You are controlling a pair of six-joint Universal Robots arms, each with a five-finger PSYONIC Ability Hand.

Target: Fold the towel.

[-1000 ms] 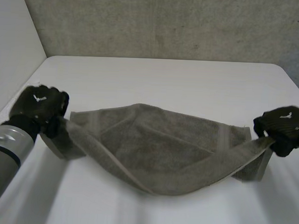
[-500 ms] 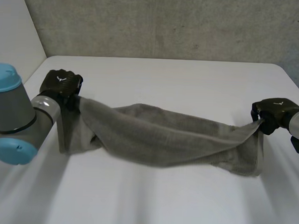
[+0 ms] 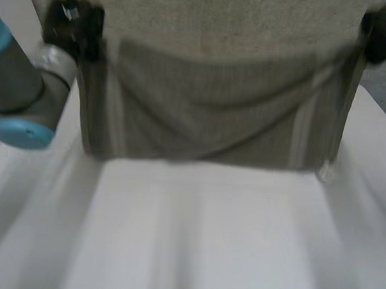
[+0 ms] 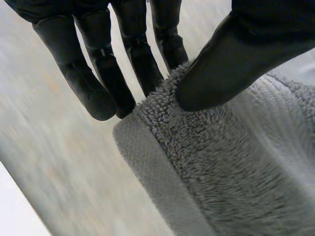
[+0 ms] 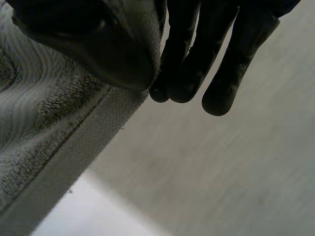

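The grey towel (image 3: 214, 100) hangs spread over the white table (image 3: 208, 235). My left hand (image 3: 73, 19) at ten o'clock and my right hand (image 3: 379, 36) at two o'clock each pinch a top corner, thumb against fingers. I judge these shallow pinches risky: a fast swing could slip a corner loose and collapse the towel.

White table (image 3: 208, 235), smooth matte top. Behind it stands a grey wall (image 3: 237, 18), speckled and rough like concrete. Light is soft and even across the table.

I can read no words or numbers; a white mark (image 3: 70, 12) on my left hand (image 3: 79, 25) is too blurred.
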